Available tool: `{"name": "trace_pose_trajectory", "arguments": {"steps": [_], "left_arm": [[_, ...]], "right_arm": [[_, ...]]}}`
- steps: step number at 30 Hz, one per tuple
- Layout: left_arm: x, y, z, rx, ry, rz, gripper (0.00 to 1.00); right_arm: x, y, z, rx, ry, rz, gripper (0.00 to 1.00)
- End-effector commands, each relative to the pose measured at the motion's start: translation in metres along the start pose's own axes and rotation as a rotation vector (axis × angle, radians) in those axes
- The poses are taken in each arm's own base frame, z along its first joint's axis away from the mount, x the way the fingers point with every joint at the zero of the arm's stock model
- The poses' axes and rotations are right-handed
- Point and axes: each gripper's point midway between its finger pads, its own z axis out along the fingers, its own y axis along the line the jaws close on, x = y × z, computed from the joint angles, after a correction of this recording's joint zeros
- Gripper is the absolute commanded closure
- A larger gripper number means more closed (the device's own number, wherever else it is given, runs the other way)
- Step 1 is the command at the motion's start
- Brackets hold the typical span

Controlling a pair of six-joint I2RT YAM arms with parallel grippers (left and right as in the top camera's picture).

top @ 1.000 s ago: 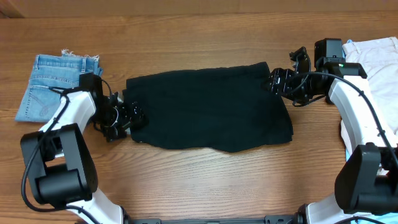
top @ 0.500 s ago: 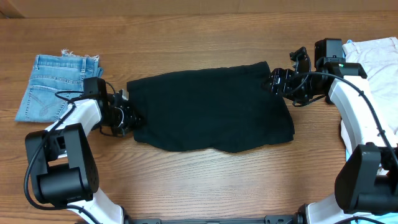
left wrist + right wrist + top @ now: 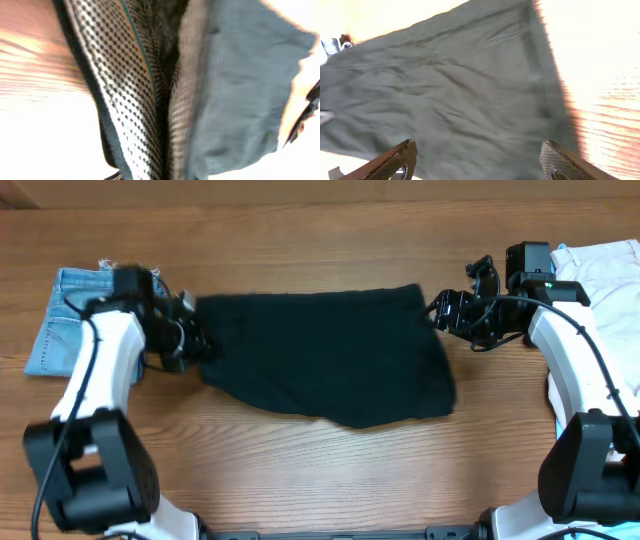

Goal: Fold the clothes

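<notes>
The black shorts point(image 3: 330, 355) lie spread across the middle of the table. My left gripper point(image 3: 190, 340) is shut on their left edge. In the left wrist view the two textured pads point(image 3: 125, 100) press together with dark cloth point(image 3: 240, 90) pinched between them and hanging to one side. My right gripper point(image 3: 440, 310) hovers at the shorts' far right corner, open. In the right wrist view its fingertips point(image 3: 555, 155) stand wide apart above the cloth point(image 3: 450, 85), holding nothing.
Light-blue denim shorts point(image 3: 80, 310) lie folded at the far left, just behind my left arm. A cream garment point(image 3: 605, 270) lies at the far right, behind the right arm. Bare wood point(image 3: 320, 470) shows in front of the black shorts.
My left gripper has shut on the shorts' left edge and moved up, lifting the cloth with it. The right arm has stayed put.
</notes>
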Motion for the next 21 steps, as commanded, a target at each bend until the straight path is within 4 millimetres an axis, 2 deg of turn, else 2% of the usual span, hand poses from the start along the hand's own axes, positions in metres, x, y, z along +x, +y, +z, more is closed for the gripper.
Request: {"name": "trace_pose_trajectory", "arguments": {"steps": [1, 2, 6, 8, 10, 16, 21], "left_arm": [[-0.027, -0.031, -0.09, -0.12, -0.225, 0.144, 0.96], [-0.026, -0.034, -0.107, -0.158, -0.234, 0.164, 0.96], [-0.025, -0.041, -0.14, -0.223, -0.26, 0.22, 0.96], [-0.023, -0.051, -0.149, -0.228, -0.271, 0.26, 0.96], [-0.021, -0.055, -0.148, -0.262, -0.265, 0.282, 0.96], [-0.005, -0.074, -0.099, -0.387, -0.135, 0.393, 0.96], [0.008, -0.1, -0.034, -0.405, -0.006, 0.473, 0.96]], "right_arm": [[-0.004, 0.004, -0.004, -0.014, -0.016, -0.014, 0.17], [-0.004, 0.004, -0.004, -0.014, -0.016, -0.014, 0.17], [-0.004, 0.004, -0.004, -0.014, -0.016, -0.012, 0.17], [-0.004, 0.004, -0.004, -0.015, -0.016, -0.006, 0.17], [-0.004, 0.004, -0.004, -0.014, -0.016, 0.008, 0.17], [-0.004, 0.004, -0.004, -0.014, -0.013, 0.01, 0.17], [-0.003, 0.003, -0.004, -0.013, -0.009, 0.013, 0.17]]}}
